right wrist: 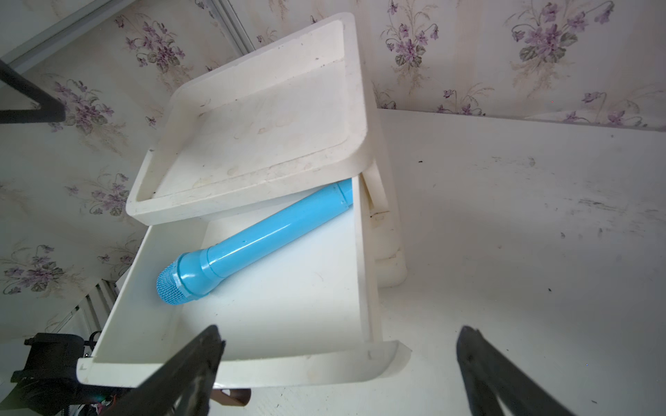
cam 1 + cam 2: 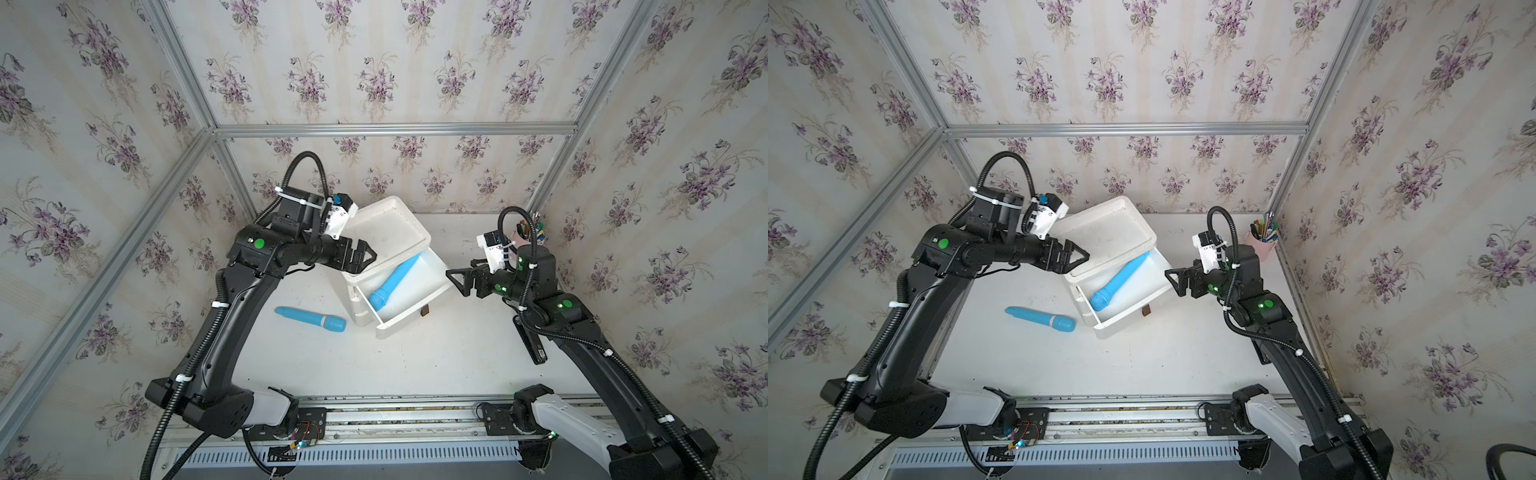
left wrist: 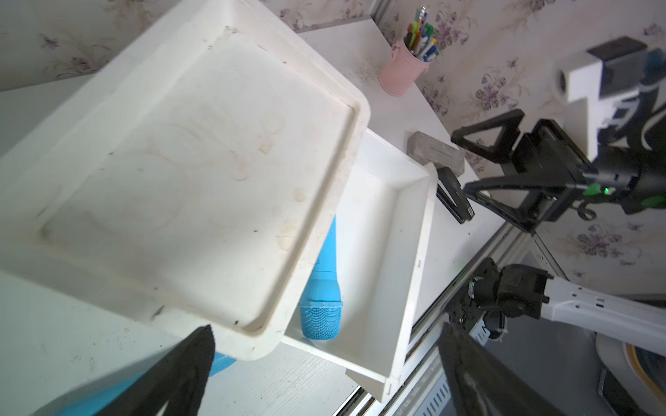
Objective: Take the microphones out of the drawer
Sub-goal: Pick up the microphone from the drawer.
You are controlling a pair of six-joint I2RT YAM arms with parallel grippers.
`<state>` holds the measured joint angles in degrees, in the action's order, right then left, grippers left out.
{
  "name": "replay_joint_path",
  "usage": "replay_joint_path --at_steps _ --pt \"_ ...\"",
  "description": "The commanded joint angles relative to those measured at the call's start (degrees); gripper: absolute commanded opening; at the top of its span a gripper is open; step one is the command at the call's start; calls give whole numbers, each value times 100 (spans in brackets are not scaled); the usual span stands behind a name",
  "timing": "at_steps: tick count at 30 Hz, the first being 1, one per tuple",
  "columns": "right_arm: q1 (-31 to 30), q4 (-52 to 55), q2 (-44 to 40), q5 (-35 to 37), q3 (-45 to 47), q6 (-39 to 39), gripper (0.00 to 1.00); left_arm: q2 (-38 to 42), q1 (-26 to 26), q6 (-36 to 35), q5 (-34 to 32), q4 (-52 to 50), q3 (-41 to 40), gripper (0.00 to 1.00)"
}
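A blue microphone point(image 2: 395, 278) point(image 2: 1119, 282) point(image 1: 252, 241) lies slantwise in the pulled-out top drawer point(image 2: 415, 316) point(image 1: 252, 363) of a white drawer unit point(image 2: 386, 232), its mesh head point(image 3: 322, 317) towards the drawer's front. Part of its handle is hidden under the unit's top tray. My left gripper point(image 2: 365, 257) point(image 3: 326, 326) hangs open at the unit's left edge, level with the tray, holding nothing. My right gripper point(image 2: 455, 282) point(image 1: 338, 327) stands open just right of the drawer's front corner, also empty. A second blue microphone point(image 2: 309, 319) lies on the table left of the unit.
A pink pen cup point(image 2: 1260, 245) point(image 3: 402, 72) stands in the back right corner. A black stapler-like object point(image 2: 532, 343) and a grey block point(image 3: 436, 153) lie on the table under my right arm. A brown pull tab point(image 2: 424, 310) hangs from the drawer front.
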<state>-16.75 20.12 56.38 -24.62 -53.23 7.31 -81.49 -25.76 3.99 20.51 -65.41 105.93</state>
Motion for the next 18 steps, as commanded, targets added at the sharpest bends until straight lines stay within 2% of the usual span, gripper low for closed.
replay_joint_path --at_steps 1,12,18 --pt "173 280 -12 94 24 103 100 -289 -495 -302 -446 -105 98 99" --pt "295 219 -384 51 465 271 100 -1220 -1570 -416 -1414 -60 95 99" --pt "287 122 -424 38 555 288 100 -1412 -1775 -360 -1982 63 -68 98"
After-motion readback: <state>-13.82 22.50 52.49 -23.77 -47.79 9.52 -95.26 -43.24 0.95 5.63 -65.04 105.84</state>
